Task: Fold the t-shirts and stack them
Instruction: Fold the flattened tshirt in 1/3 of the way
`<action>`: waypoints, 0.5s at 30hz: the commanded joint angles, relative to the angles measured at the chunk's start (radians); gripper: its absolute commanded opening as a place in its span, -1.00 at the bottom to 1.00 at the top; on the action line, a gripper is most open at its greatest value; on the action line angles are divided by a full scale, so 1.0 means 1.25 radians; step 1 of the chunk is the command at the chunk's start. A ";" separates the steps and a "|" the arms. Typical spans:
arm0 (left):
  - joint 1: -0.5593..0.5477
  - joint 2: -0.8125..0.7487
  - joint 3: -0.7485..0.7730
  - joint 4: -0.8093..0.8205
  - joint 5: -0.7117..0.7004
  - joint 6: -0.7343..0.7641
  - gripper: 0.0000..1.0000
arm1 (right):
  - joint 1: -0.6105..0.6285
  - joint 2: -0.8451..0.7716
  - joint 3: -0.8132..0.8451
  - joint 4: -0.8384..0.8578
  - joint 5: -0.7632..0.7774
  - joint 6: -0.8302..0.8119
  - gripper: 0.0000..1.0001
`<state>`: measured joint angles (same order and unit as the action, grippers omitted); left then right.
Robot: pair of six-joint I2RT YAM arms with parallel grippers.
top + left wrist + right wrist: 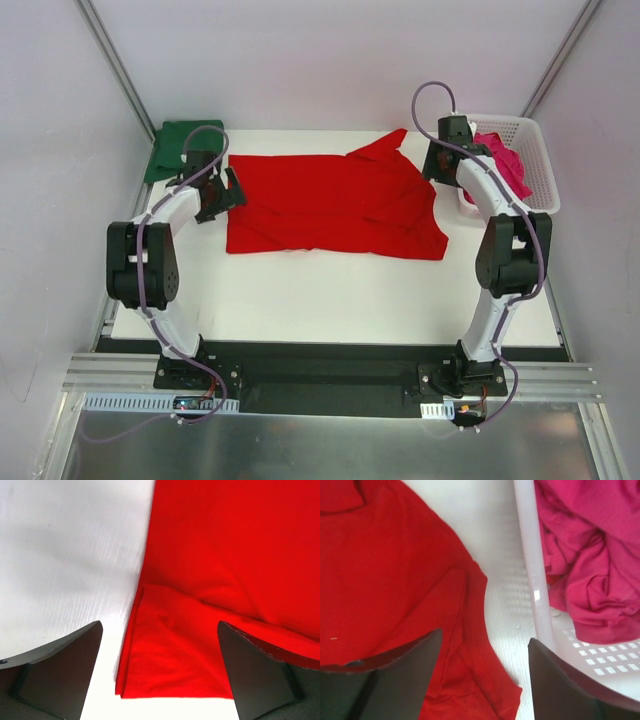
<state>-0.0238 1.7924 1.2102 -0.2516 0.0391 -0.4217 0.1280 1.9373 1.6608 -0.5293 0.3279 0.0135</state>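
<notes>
Directly beneath the left tool (160, 626) lies the red t-shirt (230, 555).

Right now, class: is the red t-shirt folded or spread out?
Partly folded. The red t-shirt lies wide across the table, but the left wrist view shows a doubled layer at its edge.

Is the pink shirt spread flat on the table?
No, the pink shirt sits bunched up inside the white basket.

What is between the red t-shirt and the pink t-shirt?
A bare strip of table and the wall of the white basket, shown in the right wrist view.
</notes>
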 commanded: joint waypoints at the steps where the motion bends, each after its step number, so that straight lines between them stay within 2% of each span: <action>1: 0.010 -0.127 -0.008 0.004 -0.028 0.015 0.98 | -0.005 -0.124 0.013 0.010 0.009 -0.006 0.45; 5: 0.009 -0.204 -0.046 0.002 -0.003 0.002 0.99 | -0.004 -0.207 -0.055 0.007 -0.007 0.005 0.46; 9: 0.006 -0.236 -0.111 0.004 0.024 -0.026 0.98 | -0.004 -0.282 -0.176 0.005 -0.040 0.034 0.45; 15: -0.031 -0.251 -0.178 0.021 0.031 -0.043 0.99 | 0.020 -0.380 -0.322 0.029 -0.100 0.068 0.33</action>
<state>-0.0292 1.5021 1.0306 -0.2356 0.0528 -0.4423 0.1322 1.5181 1.3426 -0.5034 0.2665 0.0544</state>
